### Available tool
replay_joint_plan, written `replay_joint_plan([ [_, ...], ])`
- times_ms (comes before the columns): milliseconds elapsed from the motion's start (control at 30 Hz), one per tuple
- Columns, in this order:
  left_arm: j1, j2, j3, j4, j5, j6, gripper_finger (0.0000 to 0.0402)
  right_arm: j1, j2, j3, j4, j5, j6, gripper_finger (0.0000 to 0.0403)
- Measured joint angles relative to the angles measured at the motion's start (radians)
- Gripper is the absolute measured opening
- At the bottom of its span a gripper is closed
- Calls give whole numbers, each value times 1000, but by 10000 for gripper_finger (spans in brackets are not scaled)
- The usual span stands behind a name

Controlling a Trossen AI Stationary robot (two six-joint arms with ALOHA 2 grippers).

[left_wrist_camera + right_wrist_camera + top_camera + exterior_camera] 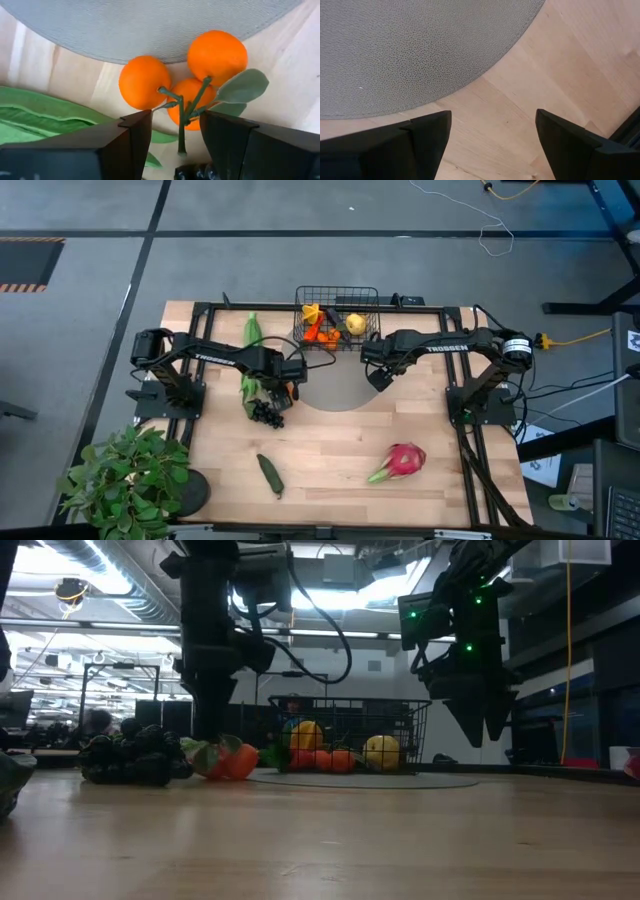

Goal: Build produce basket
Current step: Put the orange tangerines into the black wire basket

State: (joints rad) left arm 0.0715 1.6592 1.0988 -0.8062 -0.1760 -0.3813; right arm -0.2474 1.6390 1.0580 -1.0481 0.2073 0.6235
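Basket [338, 288] of black wire mesh stands at the table's [340, 445] far edge, between the two arms, already holding several pieces: orange and yellow fruit show through the grid in the low view.

Left wrist view alone shows the grip: left gripper [175, 137] has its fingers on either side of the green stem of a three-orange cluster [187, 75], close against it; contact with the stem cannot be told. Cluster lies on the wood at the rim of the grey round mat [145, 25], corn husk [45, 117] just beside it. From above, the gripper itself hides the oranges.

Right gripper [492, 132] hangs released over bare wood at the mat's edge, nothing between its fingers.

Around: dark grapes [266, 412] touching the corn; cucumber [270, 475] and dragon fruit [402, 461] nearer the front; potted plant [130, 478] at the front left corner.
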Motion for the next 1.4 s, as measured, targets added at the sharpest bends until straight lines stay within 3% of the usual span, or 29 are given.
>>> replay_joint_plan([
  [500,0,0,0,12,-58,-51,156,0,0,0,0,0,0,279],
  [967,-3,-1,0,105,-69,92,156,0,0,0,0,0,0,279],
  [1400,-3,21,1,49,8,50,156,0,0,0,1,0,-1,279],
])
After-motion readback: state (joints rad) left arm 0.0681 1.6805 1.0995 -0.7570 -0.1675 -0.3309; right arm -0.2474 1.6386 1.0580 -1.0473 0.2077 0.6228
